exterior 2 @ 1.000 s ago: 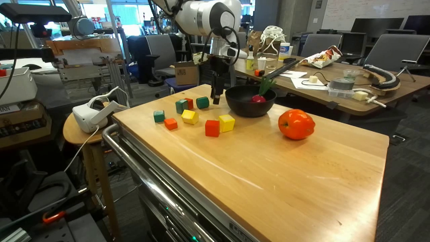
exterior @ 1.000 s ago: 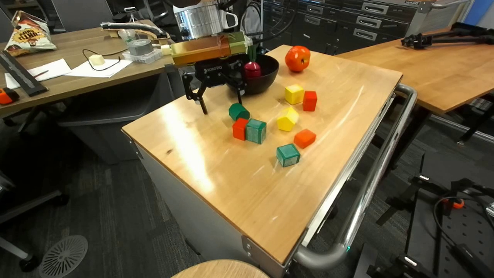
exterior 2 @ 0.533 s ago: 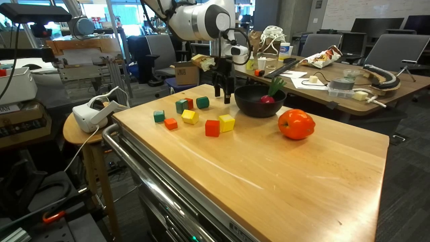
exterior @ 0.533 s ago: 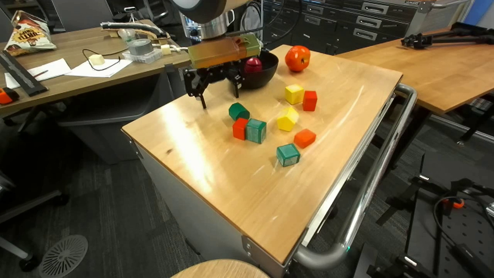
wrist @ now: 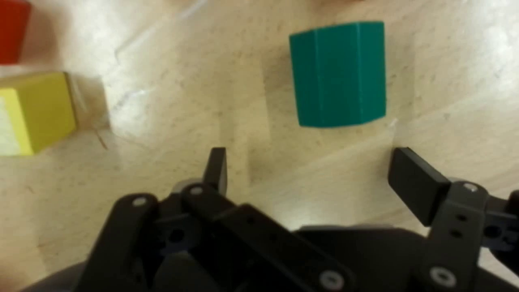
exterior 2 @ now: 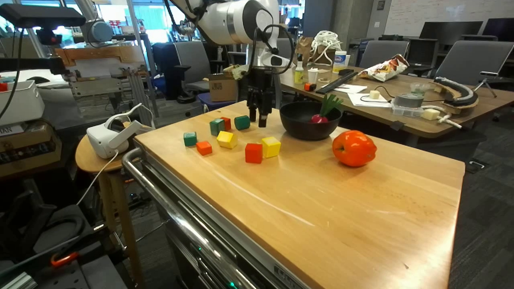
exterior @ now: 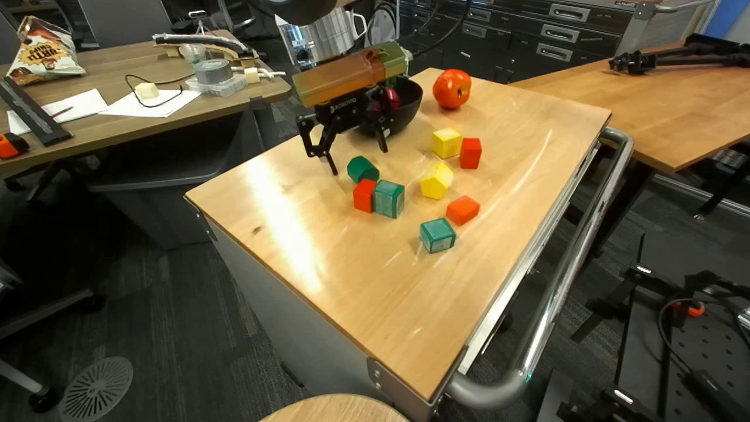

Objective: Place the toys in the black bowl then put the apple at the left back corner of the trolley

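My gripper (exterior: 360, 159) is open and empty just above the trolley top (exterior: 328, 246), beside the dark green block (exterior: 362, 170). In the wrist view this green block (wrist: 338, 75) lies ahead of the open fingers (wrist: 310, 174), not between them. The black bowl (exterior 2: 309, 130) holds the dark red fruit-shaped toy (exterior 2: 319, 119) with green leaves. Loose on the trolley are a red block (exterior: 364, 196) touching a teal block (exterior: 389, 199), two yellow blocks (exterior: 437, 180) (exterior: 447, 143), another red block (exterior: 470, 153), an orange block (exterior: 463, 210) and another teal block (exterior: 437, 235). The apple (exterior 2: 354, 148) sits near the bowl.
A silver rail handle (exterior: 562, 293) runs along one side of the trolley. A cluttered wooden desk (exterior 2: 385, 108) stands beyond the bowl. A round stool (exterior 2: 86, 156) with a white headset (exterior 2: 108, 140) stands by a trolley corner. Another wooden desk (exterior: 662, 117) is near the apple side.
The bowl, with the fruit-shaped toy in it, shifted slightly away from the blocks. My open gripper followed toward the bowl, then came back toward the green block.
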`<state>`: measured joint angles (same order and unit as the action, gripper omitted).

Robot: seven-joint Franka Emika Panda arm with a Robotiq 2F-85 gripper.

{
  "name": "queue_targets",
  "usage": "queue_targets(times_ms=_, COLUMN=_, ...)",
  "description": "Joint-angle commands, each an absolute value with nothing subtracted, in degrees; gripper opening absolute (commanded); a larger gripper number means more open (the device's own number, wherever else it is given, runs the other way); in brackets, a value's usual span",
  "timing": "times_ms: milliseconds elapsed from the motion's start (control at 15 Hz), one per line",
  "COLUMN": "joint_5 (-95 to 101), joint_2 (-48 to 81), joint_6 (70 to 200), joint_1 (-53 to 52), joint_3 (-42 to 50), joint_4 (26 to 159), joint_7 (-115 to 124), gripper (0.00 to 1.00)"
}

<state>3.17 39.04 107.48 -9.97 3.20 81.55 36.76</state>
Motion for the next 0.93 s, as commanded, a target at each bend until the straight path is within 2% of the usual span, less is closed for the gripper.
queue_targets(times_ms=0, joint_5=4.08, joint_2=41.37, joint_6=95.66, joint_1=-11.38, joint_3=3.99, joint_4=76.19, joint_7=40.42, gripper=1.0)
queue_targets(times_ms=400, joint_5=1.87, joint_2=48.73, joint_6=85.17, joint_1=-8.9, joint_3=2.17, joint_4=65.1, joint_7=33.76, gripper=1.0)
queue_targets(times_ms=467, joint_5=0.7, joint_2=50.36, joint_6=83.33, joint_1=-8.19, joint_3=2.0, joint_4=62.78, joint_7=32.76, gripper=0.75)
queue_targets(times_ms=533, joint_5=-0.33, joint_2=51.84, joint_6=82.18, joint_1=-7.45, joint_3=1.78, joint_4=60.74, joint_7=31.16, gripper=0.74)
queue_targets(times_ms=867, joint_5=-3.55, joint_2=56.65, joint_6=75.14, joint_1=-5.63, joint_3=2.12, joint_4=53.38, joint_7=28.35, gripper=0.34)
